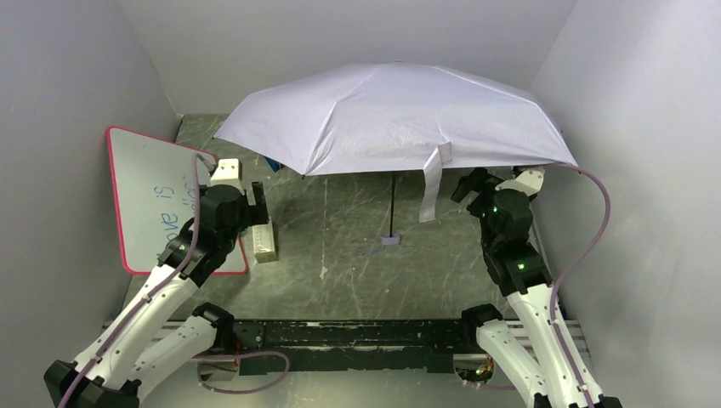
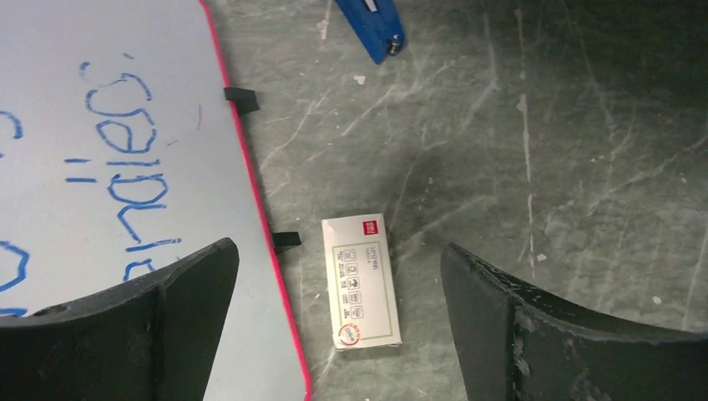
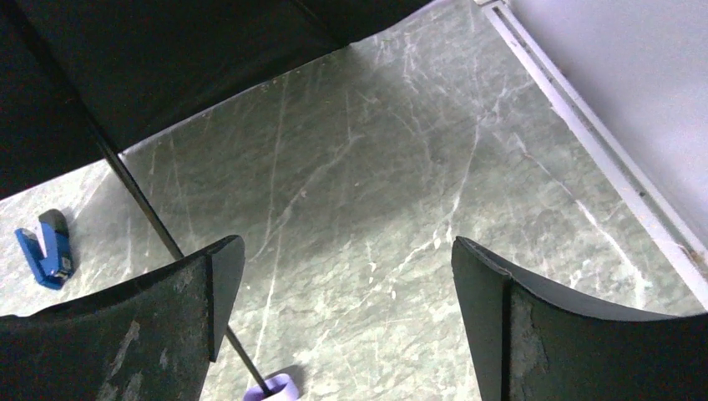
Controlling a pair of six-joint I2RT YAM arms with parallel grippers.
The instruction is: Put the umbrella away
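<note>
Grey-green stone bench (image 1: 340,263): the opened umbrella (image 1: 400,115) stands handle-down between my left tool (image 2: 338,255) and right tool (image 3: 346,251), both spread wide and holding nothing.

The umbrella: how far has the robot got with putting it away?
Nothing looks done yet: the umbrella is fully open, its handle on the table and its closure strap hanging loose. Nothing is in hand either: the left gripper hangs open over a small white box, and the right gripper is open and empty beside the umbrella's edge. Left to do: collapsing it, wrapping the strap, stowing it.
</note>
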